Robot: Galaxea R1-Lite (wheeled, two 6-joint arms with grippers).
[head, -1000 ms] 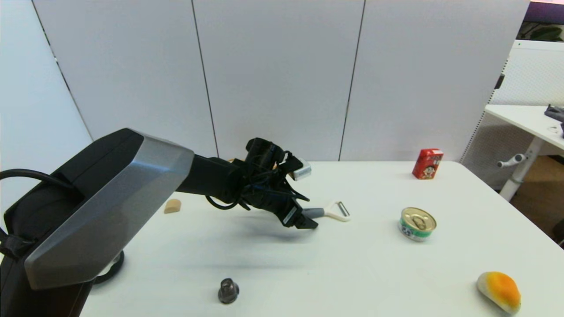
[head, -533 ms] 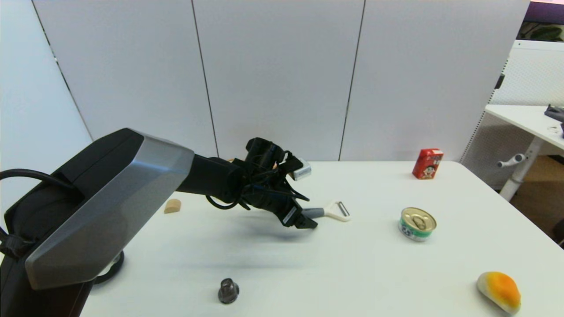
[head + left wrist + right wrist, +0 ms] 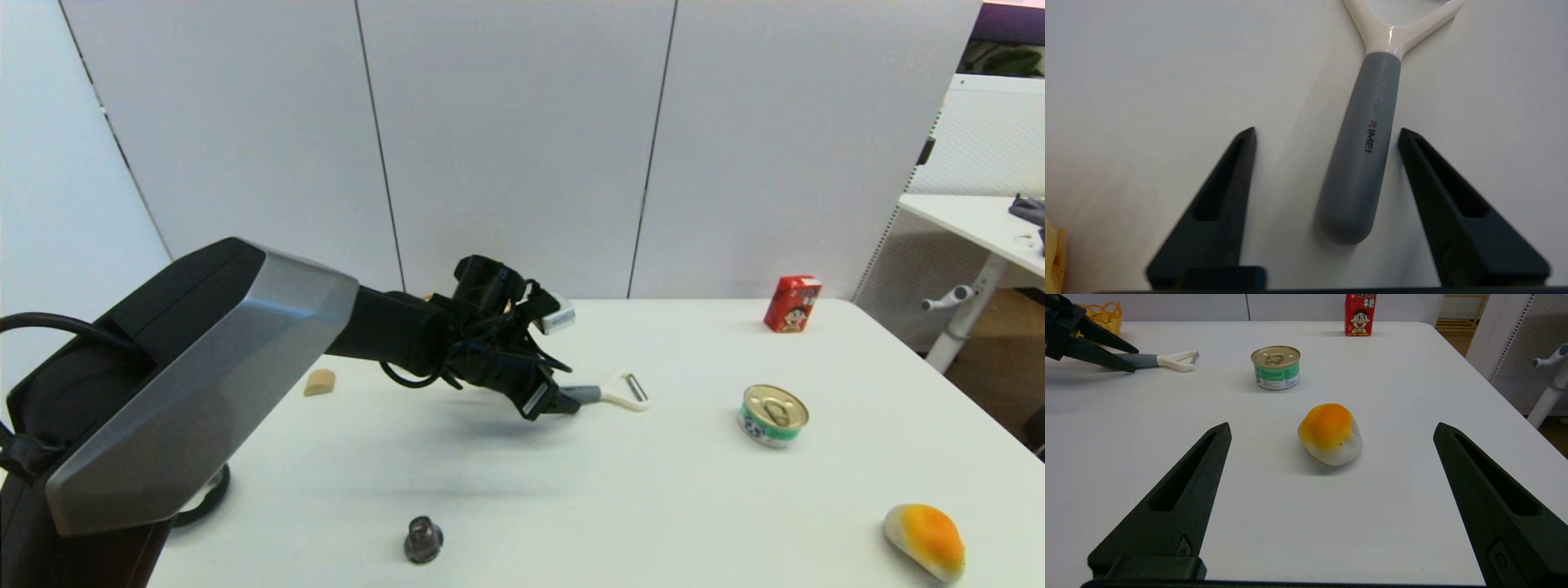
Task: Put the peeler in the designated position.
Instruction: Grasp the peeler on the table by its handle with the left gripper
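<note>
The peeler lies flat on the white table, grey handle toward my left arm, white forked head away from it. My left gripper is low over the table and open, with the handle between its fingers, nearer one finger than the other. From the right wrist view the peeler and the left gripper show far off, with the yellow wicker basket behind them. In the head view my left arm hides the basket. My right gripper hangs open near the table's front right, holding nothing.
A green tin can, a red carton and an orange-topped bun sit to the right. A small dark knob stands near the front edge, a tan piece at the left.
My left gripper's near fingertip has drawn slightly in toward the peeler handle. The peeler itself has not moved.
</note>
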